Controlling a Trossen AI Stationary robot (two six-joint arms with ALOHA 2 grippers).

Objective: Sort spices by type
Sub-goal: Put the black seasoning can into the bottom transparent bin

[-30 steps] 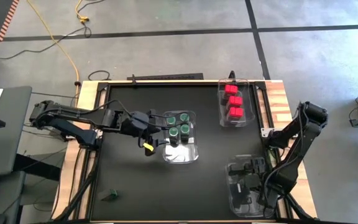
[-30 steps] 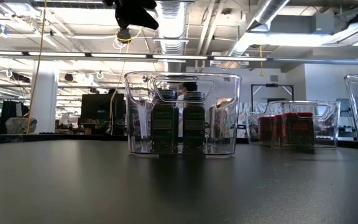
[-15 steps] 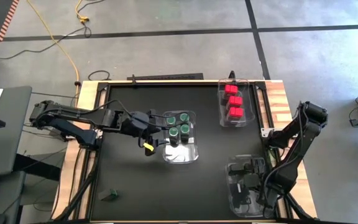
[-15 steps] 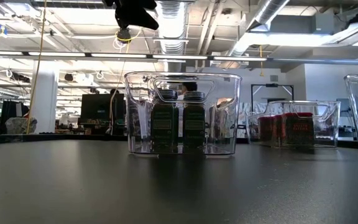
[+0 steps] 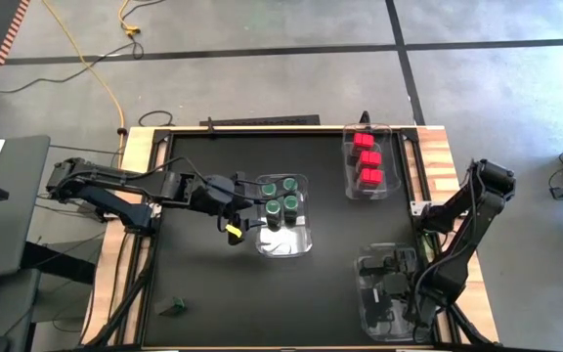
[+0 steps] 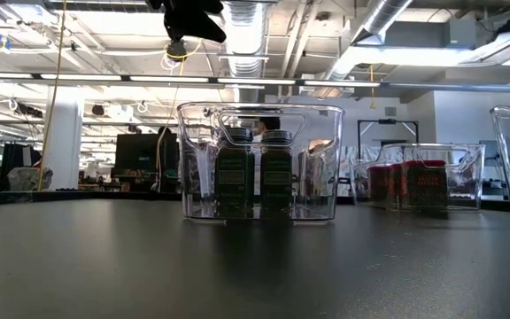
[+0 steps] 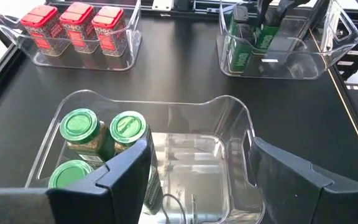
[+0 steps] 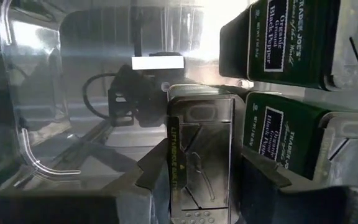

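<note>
Clear glossy bins (image 5: 283, 242), round green-lidded jars (image 7: 79, 125) (four), blocky red tins (image 5: 367, 161)

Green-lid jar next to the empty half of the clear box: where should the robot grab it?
Take the jar by its round lid, probably straight down from above. It stands upright inside the clear box, whose walls block the sides, and neighbouring jars crowd it, so the top is freest.

Lying on a black-topped table (image 5: 203, 284) with wooden side rails: three clear plastic bins (image 5: 283, 244) (image 5: 368, 191) (image 5: 365, 308) and one small dark green tin (image 5: 173, 308), well apart.
</note>
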